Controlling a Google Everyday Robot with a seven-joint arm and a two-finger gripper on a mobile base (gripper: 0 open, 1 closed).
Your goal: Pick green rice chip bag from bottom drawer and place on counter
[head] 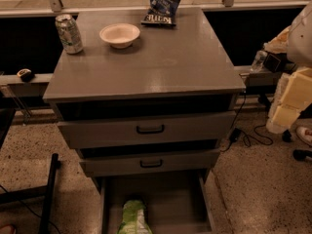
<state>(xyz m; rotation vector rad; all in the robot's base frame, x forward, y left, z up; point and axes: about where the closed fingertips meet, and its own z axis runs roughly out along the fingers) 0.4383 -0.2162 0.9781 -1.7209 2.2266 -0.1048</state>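
My gripper [291, 100], out at the right edge beside the cabinet, looks like matt cream plastic in blocky pieces. The counter [165, 65] is smooth grey with a slight gloss, catching soft light. On it the can [69, 33] is shiny metal, the bowl [120, 34] is pale and matt (paper or plastic, I cannot tell), and the dark blue chip bag [161, 6] is crinkled, glossy film. The drawer handles [150, 129] are plain black. The bottom drawer [170, 194] is dull, smooth grey inside, and the green rice chip bag [133, 218] in it is crinkly with a faint sheen. The floor [263, 189] is speckled stone.
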